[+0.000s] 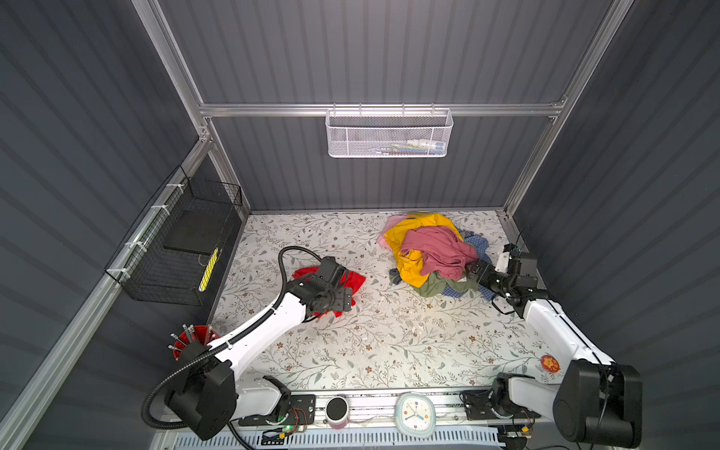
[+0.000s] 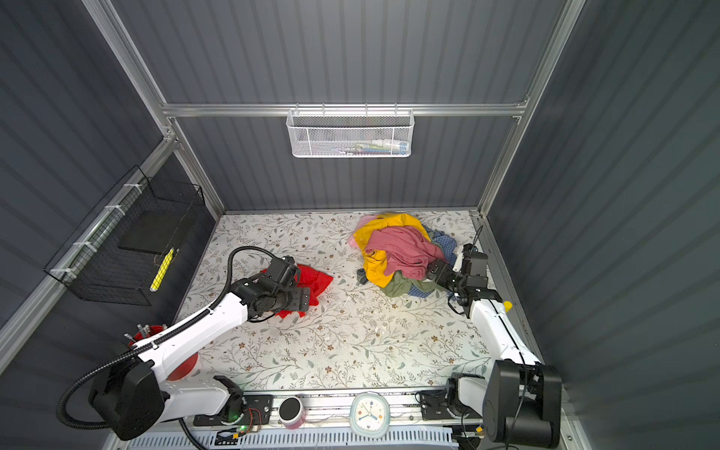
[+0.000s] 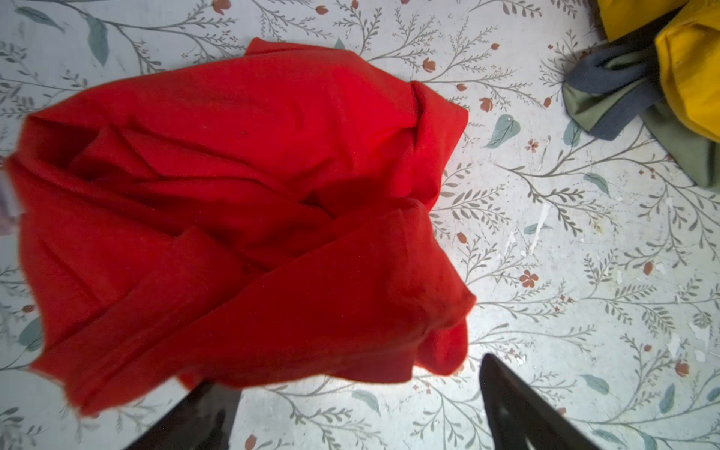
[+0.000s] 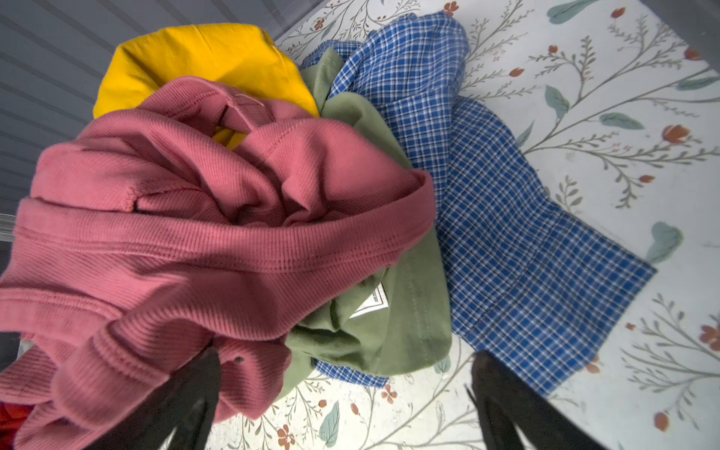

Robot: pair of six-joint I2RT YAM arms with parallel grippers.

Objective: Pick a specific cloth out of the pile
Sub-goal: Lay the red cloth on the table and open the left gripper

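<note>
Red cloth [image 1: 357,281] lies crumpled on the floral tabletop [image 1: 389,343], left of centre, well apart from the pile [image 1: 432,249]. In both top views the wrist mostly hides the left tool; the left wrist view shows the left tool [image 3: 350,413] spread, pinching nothing, at the cloth's edge. Right tool [image 4: 346,409] is spread at the pile, with pink cloth [image 4: 195,233] against one finger. A white label [image 4: 372,304] on the olive cloth [image 4: 413,280] shows clearly in the right wrist view.

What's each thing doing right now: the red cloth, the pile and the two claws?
red cloth: crumpled on the table, apart from the pile, not gripped.
pile: heaped, dusty pink cloth on top.
left gripper: open, over the red cloth.
right gripper: open, at the pile's edge.
</note>
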